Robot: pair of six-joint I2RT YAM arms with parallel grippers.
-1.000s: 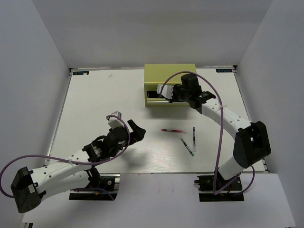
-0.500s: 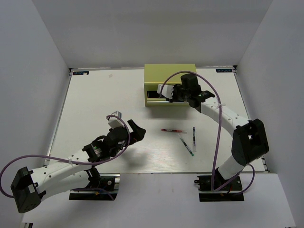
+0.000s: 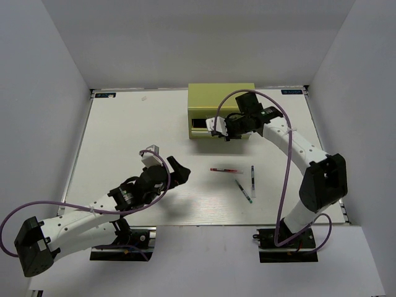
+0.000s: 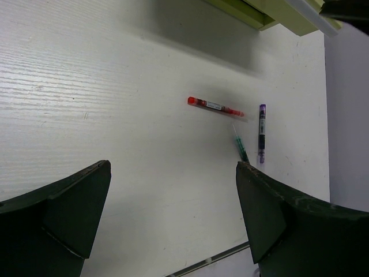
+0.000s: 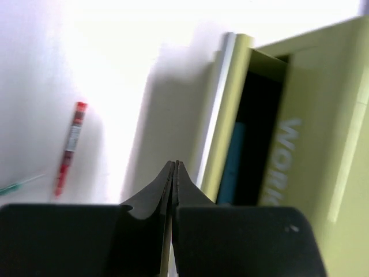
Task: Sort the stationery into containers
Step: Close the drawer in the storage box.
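Sorting 1 of 4 done | light blue pen (image 5: 233, 164) lying in open drawer (image 5: 222, 115) of tool chest (image 3: 221, 99) | red pen (image 4: 214, 106), dark green pen (image 4: 240, 149), purple pen (image 4: 261, 135) waiting on desk (image 3: 136, 130) before chest | right gripper (image 5: 174, 165) hovering at drawer, jaws clenched empty | left gripper (image 4: 173, 170) hovering near-left of chest, jaws released

A yellow-green tool chest (image 3: 221, 98) stands far back on the table (image 3: 124, 130), the right gripper (image 3: 224, 130) at its front. Nearer lie a red pen (image 3: 226, 170), a green pen (image 3: 243, 190) and a purple pen (image 3: 252, 179) close together, the left gripper (image 3: 177, 169) to their left
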